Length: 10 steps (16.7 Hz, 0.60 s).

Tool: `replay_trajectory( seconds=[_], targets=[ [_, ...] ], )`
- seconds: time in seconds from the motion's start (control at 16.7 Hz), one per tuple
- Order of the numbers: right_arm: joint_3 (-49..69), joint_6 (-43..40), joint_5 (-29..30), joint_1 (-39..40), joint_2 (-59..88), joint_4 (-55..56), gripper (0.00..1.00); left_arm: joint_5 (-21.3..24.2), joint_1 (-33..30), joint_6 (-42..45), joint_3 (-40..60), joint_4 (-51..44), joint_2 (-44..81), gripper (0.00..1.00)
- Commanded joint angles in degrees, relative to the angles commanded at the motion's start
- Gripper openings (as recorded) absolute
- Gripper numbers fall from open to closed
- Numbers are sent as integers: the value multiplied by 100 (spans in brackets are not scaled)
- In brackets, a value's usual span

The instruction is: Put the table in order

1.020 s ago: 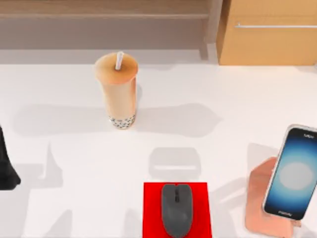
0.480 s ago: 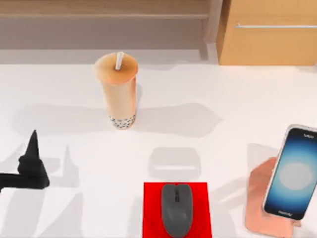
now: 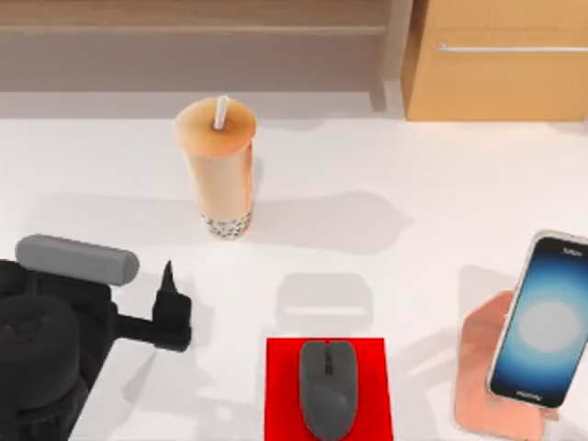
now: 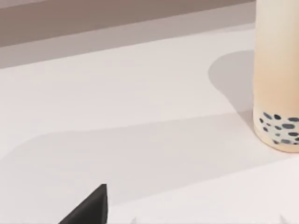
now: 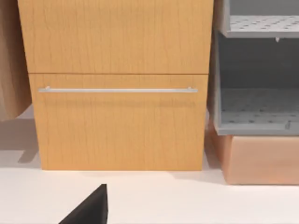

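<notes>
Hovering low over the near left part of the white tabletop [image 3: 441,175], the left gripper [image 3: 170,308] of the AgileX pair is seen from above with its dark fingers pointed toward the far edge; whether those fingers are spread or closed cannot be told, and nothing is seen held between them. Just beyond the gripper and slightly to its right, a bubble tea cup [image 3: 219,170] is stood upright with a white straw through its lid and dark pearls settled at its base; the same cup [image 4: 276,74] is caught at close range in the left wrist view, apart from the fingertip. Nearer the front edge, a grey computer mouse [image 3: 328,386] is laid on a small red mat [image 3: 283,386]. At the right side, a smartphone [image 3: 542,317] is propped with its screen lit on a pink stand [image 3: 482,367]. A light wooden cabinet [image 3: 501,60] with a metal bar handle [image 5: 117,89] is set at the far right corner, faced by the right wrist camera; the right arm is judged to be parked.

The step in hand is judged to be an approach to the cup. The next move would call for the gripper to be lined up on the cup's body with fingers wide, then closed gently so that the tall drink is not tipped.
</notes>
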Motion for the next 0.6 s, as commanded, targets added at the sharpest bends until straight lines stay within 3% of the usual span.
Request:
replay_trajectory(
  seconds=[0.3, 0.6],
  targets=[
    [0, 0, 0, 0, 0, 0, 100, -734, -691, 40, 975, 2069, 2649, 100],
    [0, 0, 0, 0, 0, 0, 100, -1227, -879, 110, 2074, 3736, 4254, 100]
  ],
)
